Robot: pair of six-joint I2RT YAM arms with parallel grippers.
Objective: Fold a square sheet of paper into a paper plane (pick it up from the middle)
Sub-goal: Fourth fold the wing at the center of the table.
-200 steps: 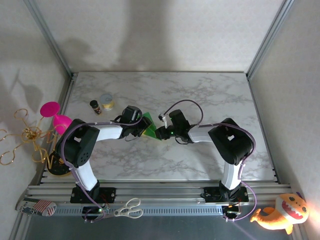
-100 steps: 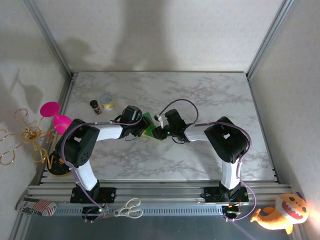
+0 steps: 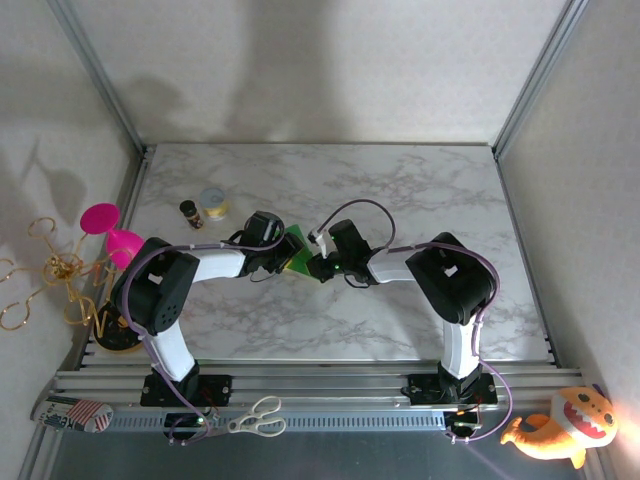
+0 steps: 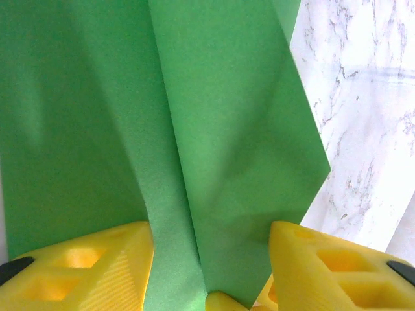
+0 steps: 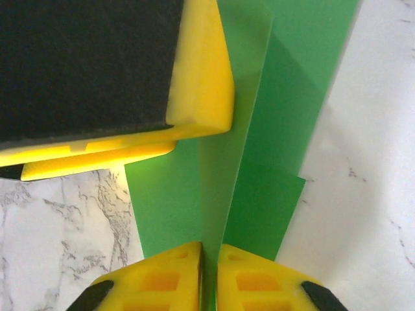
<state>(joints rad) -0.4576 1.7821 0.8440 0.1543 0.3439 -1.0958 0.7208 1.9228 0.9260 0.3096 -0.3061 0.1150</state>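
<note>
The green sheet of paper, folded into a narrow creased shape, sits mid-table between both grippers. In the left wrist view the paper shows a raised centre crease running between my left gripper's yellow fingers, which stand wide apart astride it. My left gripper is at the paper's left end. My right gripper is at its right end. In the right wrist view my right gripper is shut on an upright fold of the paper. The left gripper's finger rests on the sheet beyond.
A small dark bottle and a round tin stand at the back left of the marble table. Pink cups and gold wire lie off the left edge. Scissors lie on the front rail.
My right gripper has slid a little left onto the paper and its jaws have closed on the upright fold. The left arm and its jaws have stayed put.
</note>
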